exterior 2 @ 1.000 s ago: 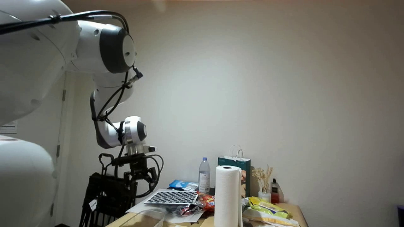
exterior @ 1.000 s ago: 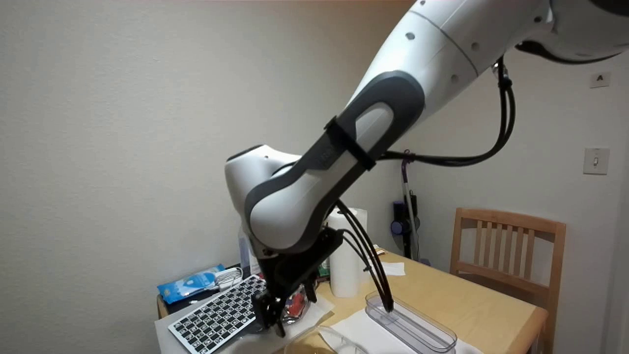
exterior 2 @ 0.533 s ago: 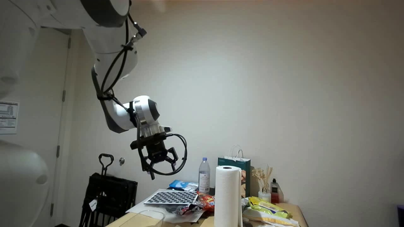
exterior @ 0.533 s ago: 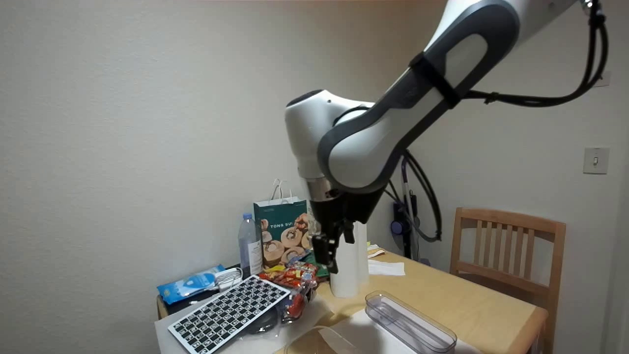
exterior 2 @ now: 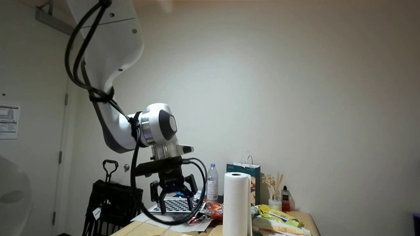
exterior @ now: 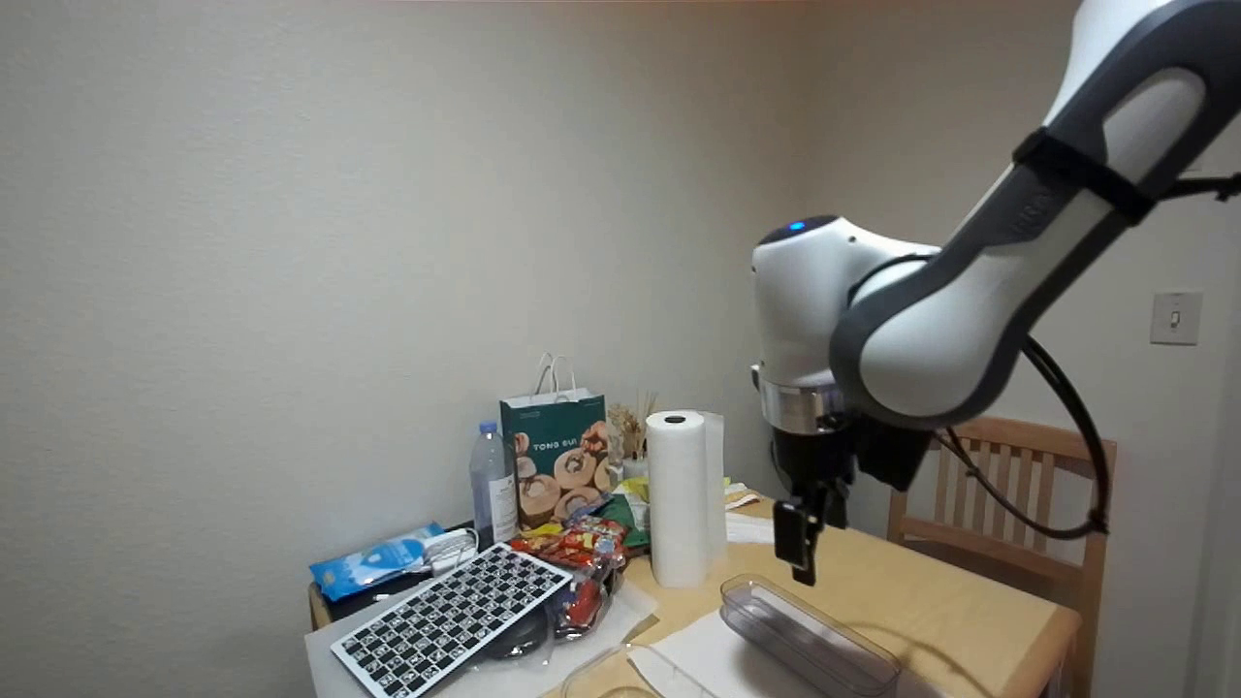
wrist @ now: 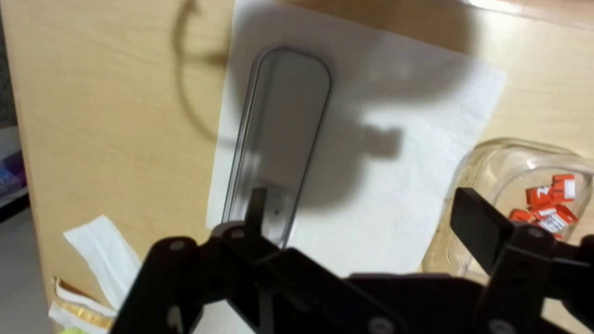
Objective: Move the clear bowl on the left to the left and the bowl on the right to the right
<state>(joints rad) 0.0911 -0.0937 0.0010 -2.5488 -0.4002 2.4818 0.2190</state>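
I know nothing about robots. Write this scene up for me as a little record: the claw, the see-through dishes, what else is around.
Robot state: gripper open, holding nothing, above the table
Left dish in wrist view: long clear container, on a white sheet
Right dish in wrist view: clear bowl, red-wrapped pieces inside
Nearby: upright paper towel roll, checkered board, blue-capped bottle, green paper bag

the green paper bag (exterior: 556,467) reads "tong sui" in small, slightly blurred letters.
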